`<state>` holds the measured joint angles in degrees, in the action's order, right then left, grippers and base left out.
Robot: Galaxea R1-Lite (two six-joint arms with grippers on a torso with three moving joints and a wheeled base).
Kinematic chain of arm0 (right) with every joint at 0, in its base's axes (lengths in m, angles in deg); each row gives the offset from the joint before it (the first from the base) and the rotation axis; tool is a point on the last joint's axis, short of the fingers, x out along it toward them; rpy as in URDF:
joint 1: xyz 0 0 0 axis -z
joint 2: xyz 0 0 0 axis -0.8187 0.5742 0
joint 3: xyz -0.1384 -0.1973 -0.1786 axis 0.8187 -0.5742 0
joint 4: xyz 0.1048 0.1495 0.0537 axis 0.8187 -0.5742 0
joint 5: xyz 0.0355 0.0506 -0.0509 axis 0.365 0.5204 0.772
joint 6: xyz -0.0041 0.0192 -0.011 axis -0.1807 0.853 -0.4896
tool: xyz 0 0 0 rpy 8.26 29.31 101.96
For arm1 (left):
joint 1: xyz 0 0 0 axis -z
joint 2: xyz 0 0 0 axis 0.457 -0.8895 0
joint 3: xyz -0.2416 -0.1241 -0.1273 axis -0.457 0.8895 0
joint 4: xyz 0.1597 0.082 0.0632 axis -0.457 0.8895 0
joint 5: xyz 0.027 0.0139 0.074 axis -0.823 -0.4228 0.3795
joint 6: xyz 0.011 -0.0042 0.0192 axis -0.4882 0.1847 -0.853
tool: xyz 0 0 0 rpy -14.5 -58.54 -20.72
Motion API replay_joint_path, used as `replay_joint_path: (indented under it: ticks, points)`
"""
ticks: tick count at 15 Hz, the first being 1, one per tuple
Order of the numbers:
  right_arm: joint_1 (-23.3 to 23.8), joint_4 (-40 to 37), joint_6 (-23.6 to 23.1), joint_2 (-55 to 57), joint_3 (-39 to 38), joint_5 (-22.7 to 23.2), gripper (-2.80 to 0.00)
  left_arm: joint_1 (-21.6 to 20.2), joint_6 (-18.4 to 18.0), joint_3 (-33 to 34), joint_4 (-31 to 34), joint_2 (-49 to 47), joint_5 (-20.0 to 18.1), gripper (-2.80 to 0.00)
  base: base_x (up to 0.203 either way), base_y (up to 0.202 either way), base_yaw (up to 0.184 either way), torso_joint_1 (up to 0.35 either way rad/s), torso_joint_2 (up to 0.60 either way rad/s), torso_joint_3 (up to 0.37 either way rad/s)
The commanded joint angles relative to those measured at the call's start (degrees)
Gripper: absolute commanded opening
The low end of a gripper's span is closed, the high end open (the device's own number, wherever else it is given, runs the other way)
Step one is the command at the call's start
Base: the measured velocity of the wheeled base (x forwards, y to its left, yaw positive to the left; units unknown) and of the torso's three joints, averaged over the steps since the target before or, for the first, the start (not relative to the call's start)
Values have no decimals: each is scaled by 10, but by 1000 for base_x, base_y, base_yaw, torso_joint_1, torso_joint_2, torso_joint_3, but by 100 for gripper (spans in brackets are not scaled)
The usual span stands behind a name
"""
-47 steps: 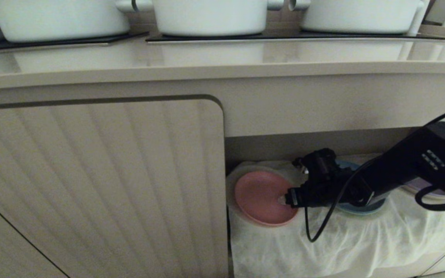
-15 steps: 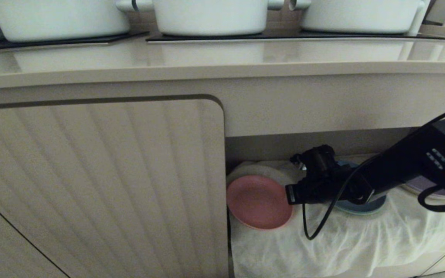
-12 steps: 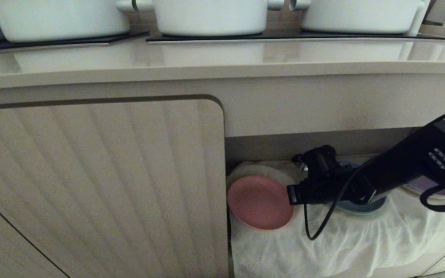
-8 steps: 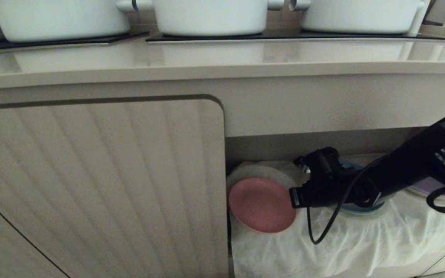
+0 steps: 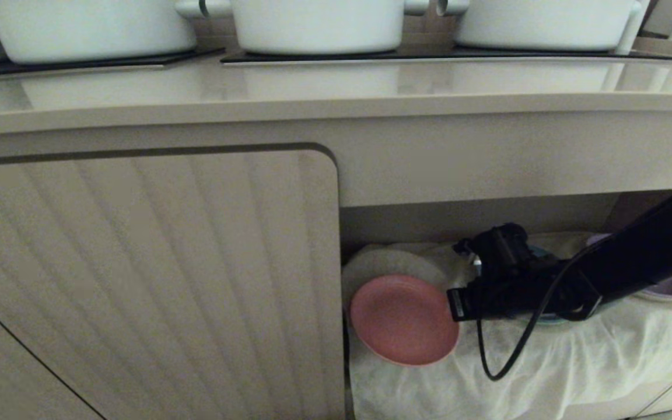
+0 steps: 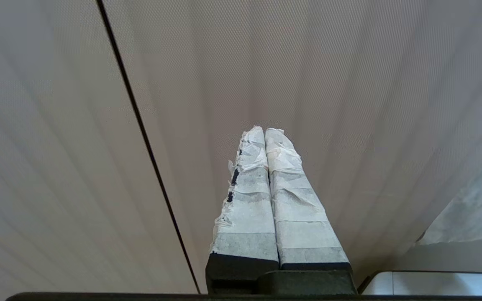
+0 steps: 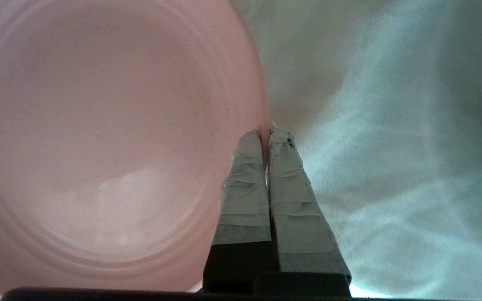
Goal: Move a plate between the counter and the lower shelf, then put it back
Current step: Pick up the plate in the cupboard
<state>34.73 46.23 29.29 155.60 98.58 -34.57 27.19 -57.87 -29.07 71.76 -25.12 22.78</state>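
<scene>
**Pink plate pinched at rim inside lower shelf**

Beige counter (image 5: 324, 87) runs across the top, thick front edge, black hob panels (image 5: 429, 56) with three white pots (image 5: 318, 23) standing on them. Below left, ribbed cabinet door (image 5: 149, 280), shut. Right of it the lower shelf (image 5: 487, 216) recess, floor covered by a white cloth (image 5: 546, 361) draped over round mounds.

Plate (image 5: 404, 319) sits in the recess at its left end, just beside the door edge, tilted, over the cloth. Right gripper (image 7: 266, 133) reaches in from the right, taped fingers (image 7: 245, 184) clamped together on the plate's rim. Black cable (image 5: 505, 356) loops down off the arm in front of the cloth. Blue plate (image 5: 546, 318) mostly hidden behind the arm; purple plate (image 5: 671, 287) further right, part hidden.

Left gripper (image 6: 265, 133) parked facing the ribbed door, fingers pressed together, holding nothing.
</scene>
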Motion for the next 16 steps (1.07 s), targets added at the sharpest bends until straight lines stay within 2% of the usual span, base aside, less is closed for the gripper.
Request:
replay_joint_path:
  ticks: [1,16]
  points:
    - [0,2,1,-20,-13,0,-280,0,0,0,0,0,0,-280,0,0,0,0,0,0]
    - [9,8,4,-146,-152,3,-280,0,1,0,0,0,0,-280,0,0,0,0,0,0]
